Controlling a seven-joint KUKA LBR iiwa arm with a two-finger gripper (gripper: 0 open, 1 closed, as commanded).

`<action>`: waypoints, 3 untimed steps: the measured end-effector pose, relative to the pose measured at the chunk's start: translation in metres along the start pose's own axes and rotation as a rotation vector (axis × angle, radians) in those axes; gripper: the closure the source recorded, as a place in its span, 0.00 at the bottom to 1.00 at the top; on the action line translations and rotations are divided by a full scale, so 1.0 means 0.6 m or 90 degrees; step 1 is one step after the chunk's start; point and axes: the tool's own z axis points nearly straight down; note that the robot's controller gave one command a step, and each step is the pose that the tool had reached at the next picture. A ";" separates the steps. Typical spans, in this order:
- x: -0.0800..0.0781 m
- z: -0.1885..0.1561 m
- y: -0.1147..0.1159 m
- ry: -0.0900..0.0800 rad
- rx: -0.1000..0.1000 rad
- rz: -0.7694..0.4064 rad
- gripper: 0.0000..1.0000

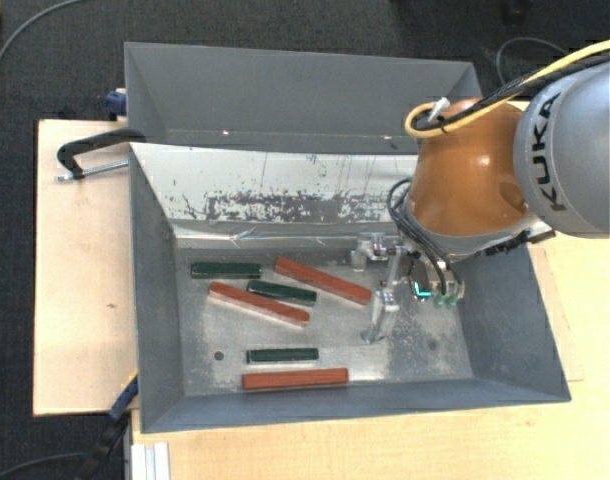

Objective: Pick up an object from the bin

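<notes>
1. Camera view: bin (151, 308) holds six bars lying flat on its floor, three red and three green.
2. Gripper (377, 328) hangs low over the right part of the floor, under the orange wrist cover (465, 183). It is just beside the right end of the top red bar (323, 280). Contact cannot be told.
3. Gripper state: cannot tell whether apart or together. No bar is seen clamped in it.
4. Top red bar is the nearest thing to the gripper. Its long axis slants from upper left to lower right, and the lower right end points at the gripper. It lies mid-floor, towards the back wall.
5. Middle red bar (258, 304) has the same slant and lies parallel to the top one, to its left and lower.
6. Bottom red bar (295, 378) has a near-level axis running left to right, close to the front wall and well apart from the gripper.
7. Top green bar (225, 269) is level and lies at the left, near the back wall.
8. Middle green bar (282, 291) is slightly tilted, right end lower. It sits between the top and middle red bars, against the upper edge of the middle one.
9. Bottom green bar (282, 355) is level, just above the bottom red bar and parallel to it.
10. Green bars are shorter than red ones.
11. Floor on the right, beneath and beyond the gripper, carries no bars.
</notes>
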 end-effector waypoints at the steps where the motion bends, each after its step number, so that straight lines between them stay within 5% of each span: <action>1: -0.071 0.111 0.000 -0.004 0.000 0.040 0.00; 2: -0.127 0.158 0.033 -0.007 0.000 -0.063 0.00; 3: -0.128 0.157 0.032 -0.007 0.000 -0.062 1.00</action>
